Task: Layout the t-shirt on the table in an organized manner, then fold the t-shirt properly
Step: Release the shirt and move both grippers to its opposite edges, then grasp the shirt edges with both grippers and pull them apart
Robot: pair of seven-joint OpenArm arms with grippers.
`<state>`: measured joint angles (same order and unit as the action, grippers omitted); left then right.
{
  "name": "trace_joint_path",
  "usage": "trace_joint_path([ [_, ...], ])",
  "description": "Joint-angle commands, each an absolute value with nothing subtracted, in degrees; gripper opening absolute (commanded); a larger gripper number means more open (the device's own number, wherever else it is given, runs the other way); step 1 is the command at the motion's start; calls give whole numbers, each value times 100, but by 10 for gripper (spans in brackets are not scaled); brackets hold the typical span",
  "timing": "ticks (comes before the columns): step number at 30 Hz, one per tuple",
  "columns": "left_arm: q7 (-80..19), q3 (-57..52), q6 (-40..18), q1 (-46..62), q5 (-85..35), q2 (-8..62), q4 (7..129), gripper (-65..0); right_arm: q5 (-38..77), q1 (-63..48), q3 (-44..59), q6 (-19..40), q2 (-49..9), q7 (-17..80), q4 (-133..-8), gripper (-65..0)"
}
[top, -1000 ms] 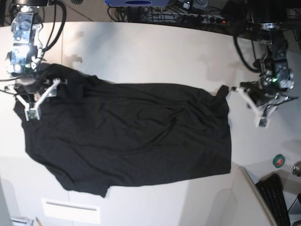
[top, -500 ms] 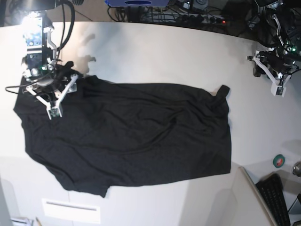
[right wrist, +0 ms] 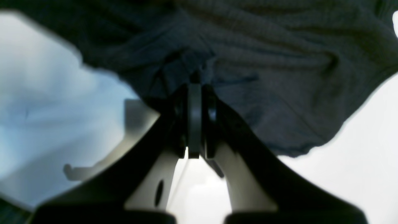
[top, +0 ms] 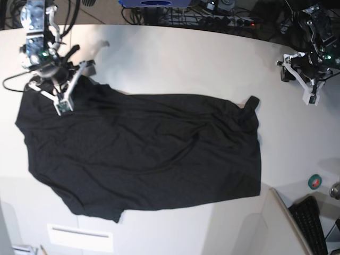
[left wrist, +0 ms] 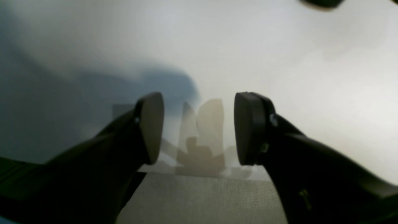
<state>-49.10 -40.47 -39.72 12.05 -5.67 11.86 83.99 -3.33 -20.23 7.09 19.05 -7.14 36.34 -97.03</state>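
Note:
The black t-shirt [top: 143,154] lies spread, plain side up, on the white table [top: 175,58]; no print shows. My right gripper [top: 90,68], at the left of the base view, is shut on the shirt's far-left corner. In the right wrist view its pads [right wrist: 194,121] pinch a fold of the dark cloth [right wrist: 264,62] above the table [right wrist: 367,149]. My left gripper [top: 284,69] is at the far right, well away from the shirt's sleeve [top: 251,103]. It is open and empty [left wrist: 199,127] over bare table [left wrist: 279,56].
A green tape roll [top: 315,181] lies at the right edge. A black keyboard [top: 311,226] and a small angled white panel [top: 284,223] stand at the front right. Cables [top: 212,18] run behind the curved far edge.
My left gripper opened and drew away to the far right. My right gripper moved toward the far edge and rightward, then shut on the shirt's corner.

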Motion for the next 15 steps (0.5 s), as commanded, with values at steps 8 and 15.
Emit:
trace_joint_path([
  [8,-4840,-3099,-4000,1095,-567,1279,8514,-304,-382,-2466,752,2756,-1086,4462,-10026,-650],
  [15,-4848,-2897,-4000,804,-558,1182,8462,-306,-382,-2888,752,3116,-1121,4989,-10026,-650],
])
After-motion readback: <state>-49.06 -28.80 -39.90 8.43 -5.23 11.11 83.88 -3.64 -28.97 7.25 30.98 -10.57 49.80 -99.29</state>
